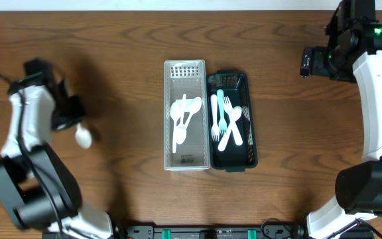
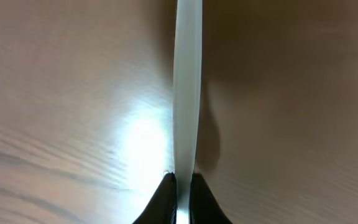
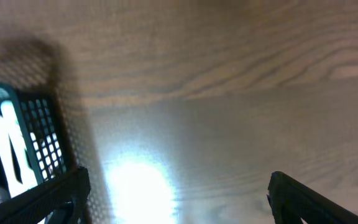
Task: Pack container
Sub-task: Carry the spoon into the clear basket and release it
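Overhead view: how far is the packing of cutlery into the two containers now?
Done: white spoons lie in the clear container, forks in the dark container. In hand: the left gripper is shut on another white spoon, left of both containers. Left: bring it to the clear container. The right gripper is open, empty.

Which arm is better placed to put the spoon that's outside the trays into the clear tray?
Left. The left end effector is shut on the white spoon, on the same side as the clear tray. The right end effector is open and empty, over by the dark basket.
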Motion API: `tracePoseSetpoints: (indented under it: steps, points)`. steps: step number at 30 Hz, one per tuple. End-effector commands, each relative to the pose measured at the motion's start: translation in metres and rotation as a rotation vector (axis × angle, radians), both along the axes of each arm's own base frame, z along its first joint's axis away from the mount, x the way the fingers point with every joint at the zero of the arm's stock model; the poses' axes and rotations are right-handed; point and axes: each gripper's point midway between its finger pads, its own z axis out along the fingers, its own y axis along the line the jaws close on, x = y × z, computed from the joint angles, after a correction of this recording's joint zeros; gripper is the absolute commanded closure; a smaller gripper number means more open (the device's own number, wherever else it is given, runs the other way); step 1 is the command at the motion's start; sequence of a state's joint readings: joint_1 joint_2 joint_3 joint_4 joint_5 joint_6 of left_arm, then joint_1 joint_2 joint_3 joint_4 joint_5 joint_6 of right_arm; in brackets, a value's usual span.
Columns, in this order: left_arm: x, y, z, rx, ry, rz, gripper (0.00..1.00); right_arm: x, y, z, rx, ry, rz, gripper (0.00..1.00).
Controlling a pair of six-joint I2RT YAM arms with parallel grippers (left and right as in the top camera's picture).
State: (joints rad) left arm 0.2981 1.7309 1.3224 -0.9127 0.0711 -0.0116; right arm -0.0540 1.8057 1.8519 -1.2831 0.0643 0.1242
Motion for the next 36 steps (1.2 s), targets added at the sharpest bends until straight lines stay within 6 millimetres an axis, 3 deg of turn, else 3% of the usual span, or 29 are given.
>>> tracePoseSetpoints:
  steps: [1,4,8,13,17,21,29,34,36]
  points:
    - [0.024,-0.049,0.067,0.036,-0.176,-0.136,0.94,0.003,-0.005,-0.001,-0.009,-0.005,-0.002,0.06]
    - [0.031,-0.103,0.106,0.021,-0.268,-0.235,0.94,0.005,-0.005,-0.001,-0.010,-0.011,-0.002,0.05]
    - [0.034,-0.168,0.133,-0.021,-0.347,-0.347,0.94,0.005,-0.005,-0.001,-0.010,-0.011,-0.002,0.05]
    - [0.030,-0.235,0.125,-0.067,-0.351,-0.474,0.94,0.005,-0.005,-0.001,-0.009,-0.011,-0.002,0.05]
    - [0.026,-0.275,0.090,-0.077,-0.271,-0.558,0.94,0.005,-0.005,-0.001,-0.009,-0.011,-0.002,0.05]
    - [0.029,-0.296,0.047,-0.066,-0.179,-0.599,0.94,0.004,-0.004,-0.001,-0.010,-0.008,-0.001,0.05]
    - [0.033,-0.302,-0.024,-0.039,-0.033,-0.606,0.93,0.004,-0.004,-0.001,-0.010,-0.008,-0.001,0.05]
    - [0.033,-0.302,-0.039,-0.032,-0.002,-0.607,0.83,0.004,-0.004,-0.001,-0.010,-0.007,0.000,0.05]
    - [0.035,-0.303,-0.038,-0.030,-0.014,-0.634,0.69,0.004,-0.004,-0.001,-0.010,-0.007,0.000,0.05]
